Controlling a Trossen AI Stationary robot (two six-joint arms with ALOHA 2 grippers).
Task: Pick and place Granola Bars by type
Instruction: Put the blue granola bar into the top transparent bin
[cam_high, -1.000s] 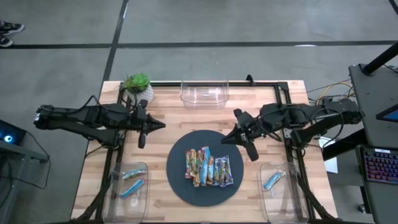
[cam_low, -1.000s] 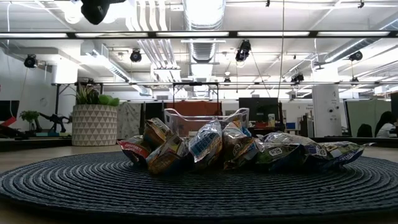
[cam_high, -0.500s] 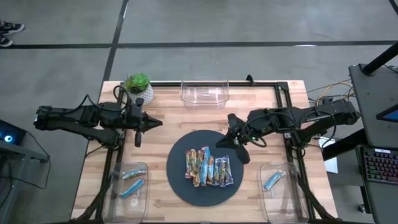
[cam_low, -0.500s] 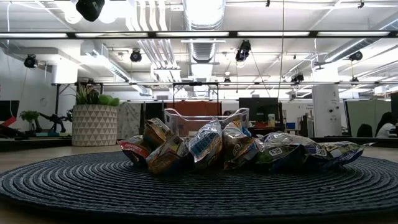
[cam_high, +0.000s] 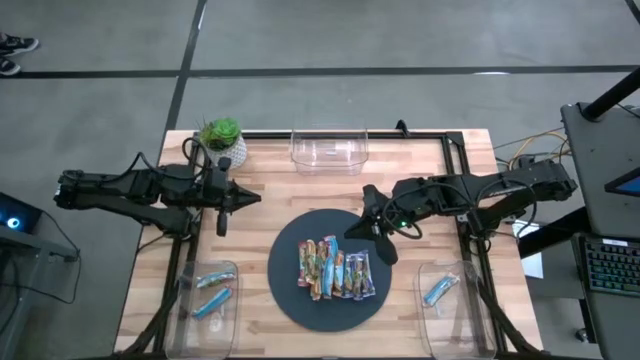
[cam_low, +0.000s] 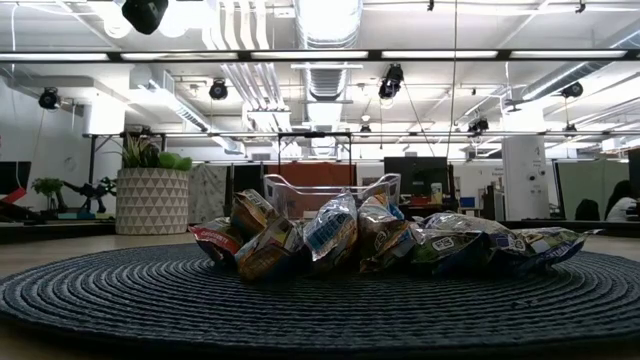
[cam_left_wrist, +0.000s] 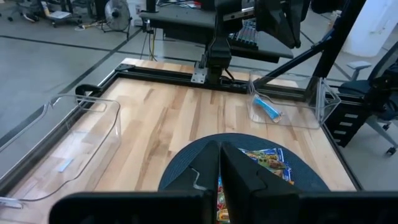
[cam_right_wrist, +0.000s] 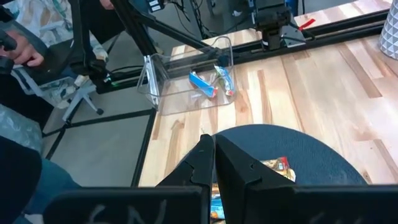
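Granola bars (cam_high: 335, 270) are heaped mid-mat, just below-left of the nearer right gripper (cam_high: 362, 228), fingers pressed together, empty.

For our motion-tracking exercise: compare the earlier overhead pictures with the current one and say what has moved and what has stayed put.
The right gripper, shut and empty, moved leftward to the dark round mat's edge, toward the granola bars. The left gripper, shut, stayed put. Bars, mat and clear bins did not move.
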